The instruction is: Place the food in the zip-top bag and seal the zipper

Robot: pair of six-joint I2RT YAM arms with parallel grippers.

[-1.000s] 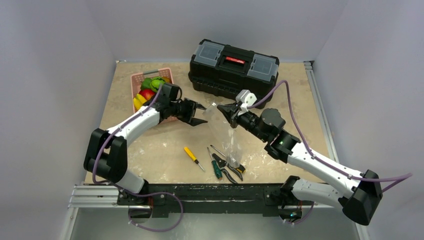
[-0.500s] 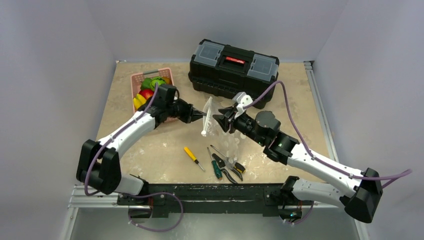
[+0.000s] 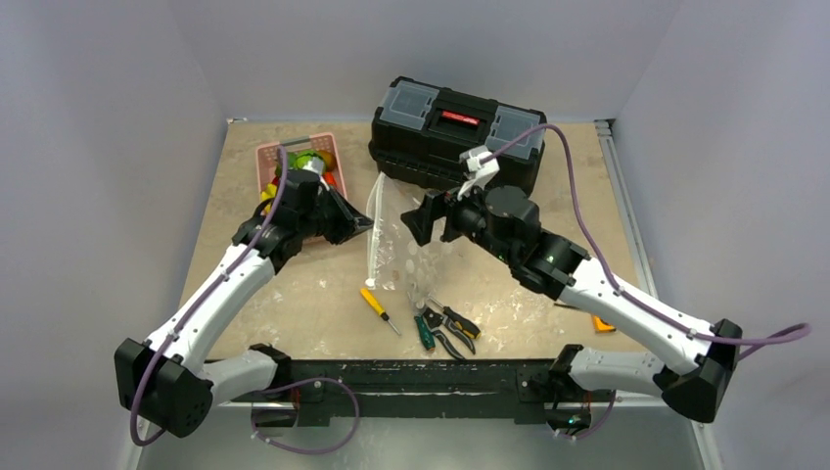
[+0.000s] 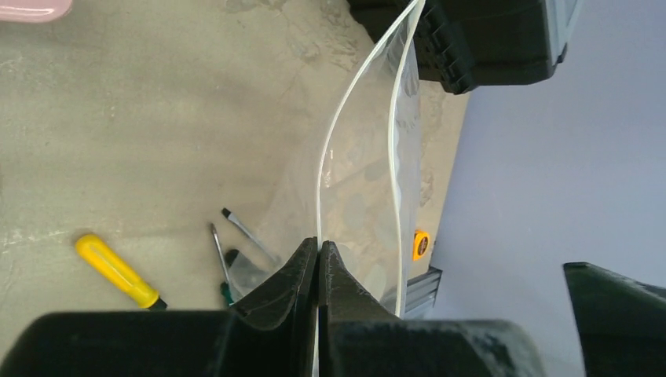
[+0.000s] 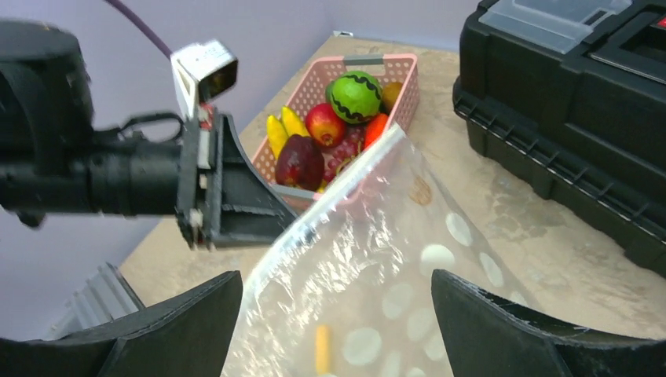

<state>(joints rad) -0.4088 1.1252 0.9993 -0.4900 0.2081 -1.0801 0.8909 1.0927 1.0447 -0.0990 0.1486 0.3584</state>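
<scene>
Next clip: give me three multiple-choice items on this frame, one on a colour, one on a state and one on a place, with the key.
1. The handle of the screwdriver lying apart from the other tools is:
A. yellow
B. red
C. blue

2. The left end effector is:
A. open
B. shut on the edge of the bag
C. shut on the screwdriver

3. The food lies:
A. in the bag
B. beside the screwdriver
C. in the basket

Key:
1 A: the handle is plainly yellow in the top view.
2 B: the left wrist view shows it clamped shut on the clear edge.
3 C: the right wrist view shows the pieces piled inside the pink basket.
</scene>
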